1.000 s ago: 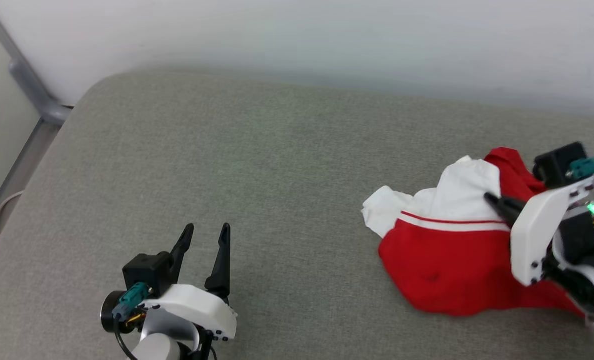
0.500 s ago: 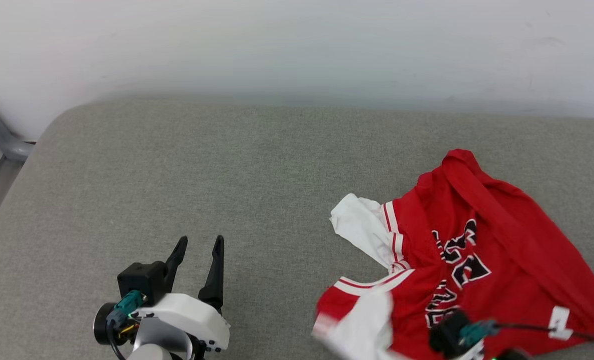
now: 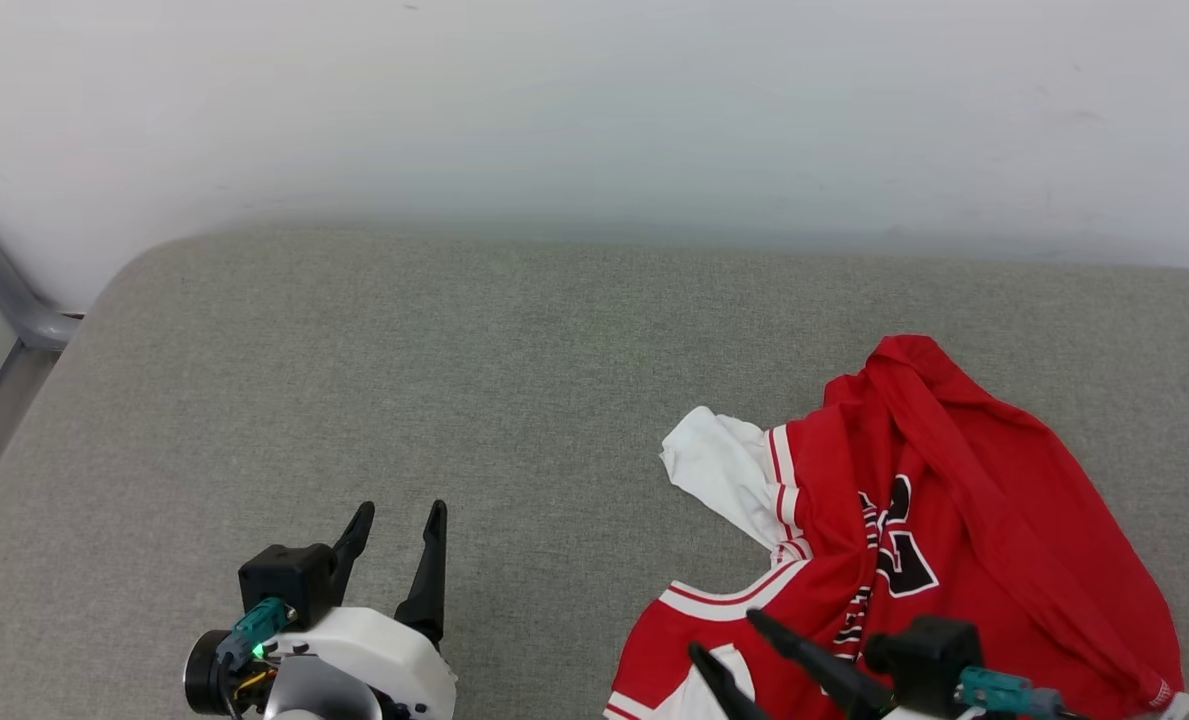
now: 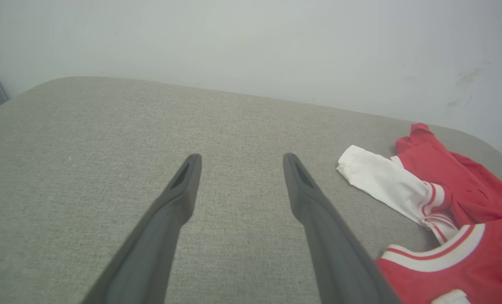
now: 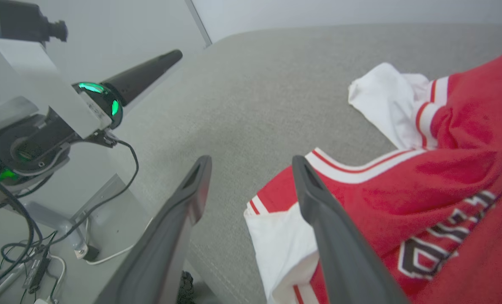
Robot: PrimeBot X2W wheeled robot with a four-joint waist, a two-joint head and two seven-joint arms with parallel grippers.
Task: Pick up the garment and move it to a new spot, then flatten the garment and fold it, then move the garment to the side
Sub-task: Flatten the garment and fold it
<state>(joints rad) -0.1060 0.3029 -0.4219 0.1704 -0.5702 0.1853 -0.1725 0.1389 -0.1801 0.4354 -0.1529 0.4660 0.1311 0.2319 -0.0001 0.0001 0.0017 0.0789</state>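
Tools on both arms are spread and empty. The left tool (image 3: 401,512) is held over bare grey surface (image 3: 354,350), well apart from the garment (image 3: 1004,560). The right tool (image 5: 251,160) is moving quickly, well above the garment's near left part, one finger above red cloth and the other by the white sleeve, with nothing pinched.

The garment lies loose and crumpled on the right part of the surface, close to its front edge. One white sleeve (image 3: 719,470) is thrown out toward the left, and a long red fold (image 3: 964,470) is draped across the body, partly covering the black lettering (image 3: 899,555). Flattening is judged to be the step in hand.

For this to go well, the draped fold should be lifted clear first, so that the true outline can be read. Two matching points, such as both shoulders beside the striped neckline trim (image 3: 724,600), are best taken, one by each tool. A shallow pinch is advised at each point, so that the layer beneath is not caught.

The cloth should then be drawn apart evenly and laid toward the open middle of the surface, where room is plentiful. Care is needed with the second sleeve (image 5: 284,240), which sits right at the front edge and could be dragged over it.
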